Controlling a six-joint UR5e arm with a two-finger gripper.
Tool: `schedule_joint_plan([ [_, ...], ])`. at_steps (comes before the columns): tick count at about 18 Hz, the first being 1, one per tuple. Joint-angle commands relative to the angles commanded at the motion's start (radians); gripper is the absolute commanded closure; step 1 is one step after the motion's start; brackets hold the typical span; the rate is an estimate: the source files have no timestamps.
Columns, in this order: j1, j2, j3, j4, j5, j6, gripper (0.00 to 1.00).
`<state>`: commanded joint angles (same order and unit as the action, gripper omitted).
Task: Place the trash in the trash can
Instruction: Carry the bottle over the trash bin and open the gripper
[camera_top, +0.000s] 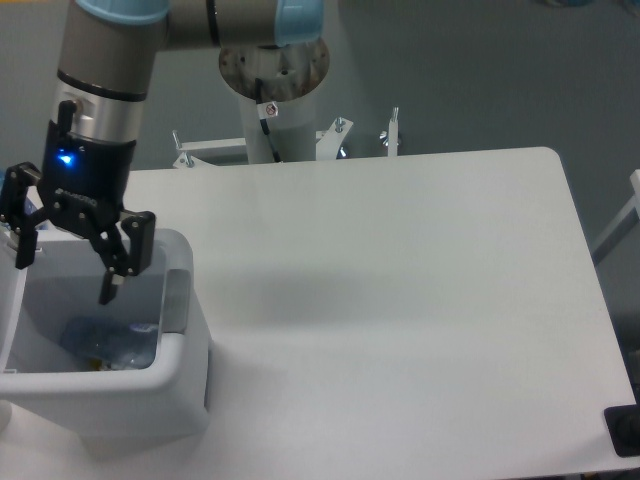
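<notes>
Tool (65, 272) spread wide, grasping nothing; clear bottle (105, 342) lies directly below it inside the trash can (185, 345); judged light, crushable, slippery; best gripped mid-body.

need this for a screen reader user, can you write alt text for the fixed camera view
A robot arm's open pincer hangs over the mouth of a white trash can at the left end of a white table, with a clear plastic bottle lying blurred inside the can. The arm's base stands behind the table's far edge.
</notes>
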<state>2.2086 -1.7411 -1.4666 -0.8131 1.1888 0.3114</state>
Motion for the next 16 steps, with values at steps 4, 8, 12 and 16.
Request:
schedule_joint_plan([
  [4, 0.137, -0.006, 0.032, 0.011, 0.002, 0.027, 0.00],
  [8, 0.214, 0.014, -0.020, -0.003, 0.160, 0.248, 0.00],
  [12, 0.226, 0.063, -0.087, -0.055, 0.372, 0.466, 0.00],
  [16, 0.256, 0.089, -0.109, -0.107, 0.439, 0.584, 0.00],
])
